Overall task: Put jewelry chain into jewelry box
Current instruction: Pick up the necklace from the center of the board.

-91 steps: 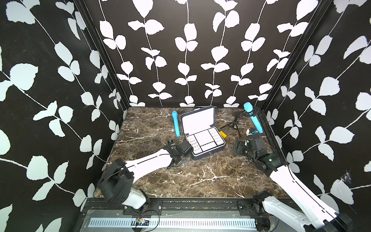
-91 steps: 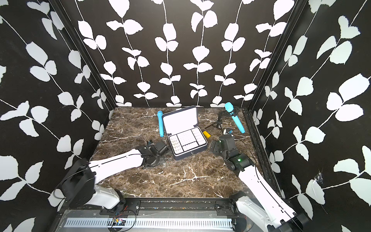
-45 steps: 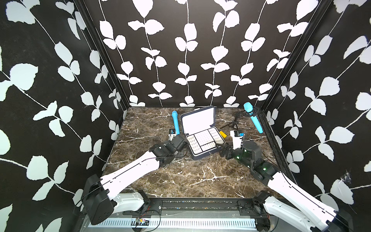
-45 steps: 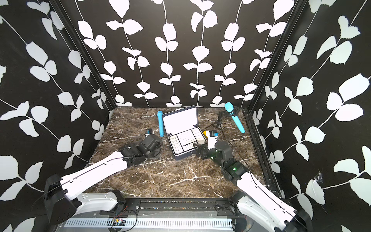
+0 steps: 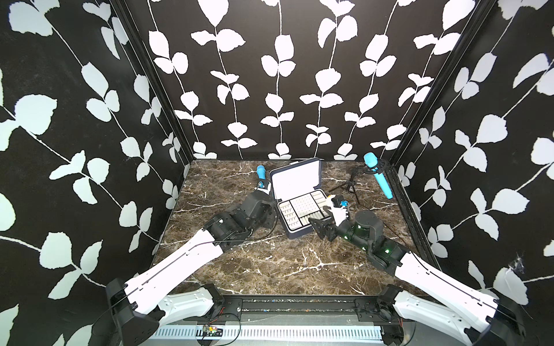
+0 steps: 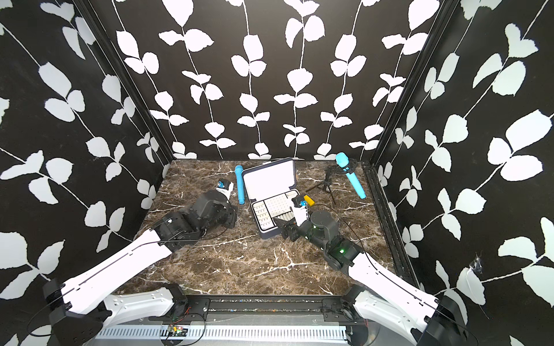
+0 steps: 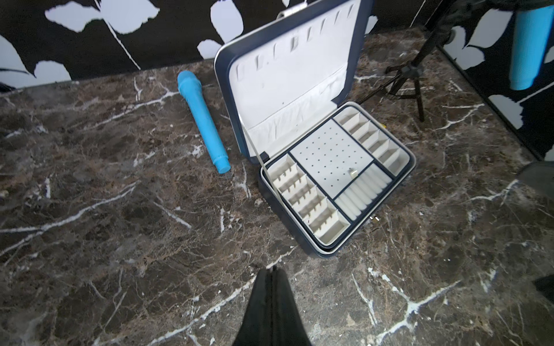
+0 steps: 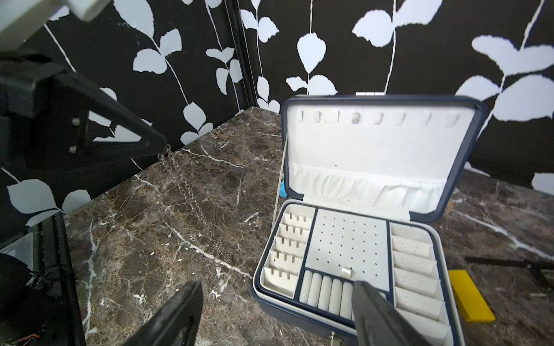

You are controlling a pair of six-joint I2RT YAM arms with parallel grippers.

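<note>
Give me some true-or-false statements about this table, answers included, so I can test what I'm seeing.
1. The box stands open. True.
2. The chain lies inside the box. False: it hangs from the shut left gripper, outside the box.
3. The right gripper is open and holds nothing. True.
4. Both blue microphones lie flat on the table. False: one microphone lies beside the box; the other microphone sits in a stand.
</note>
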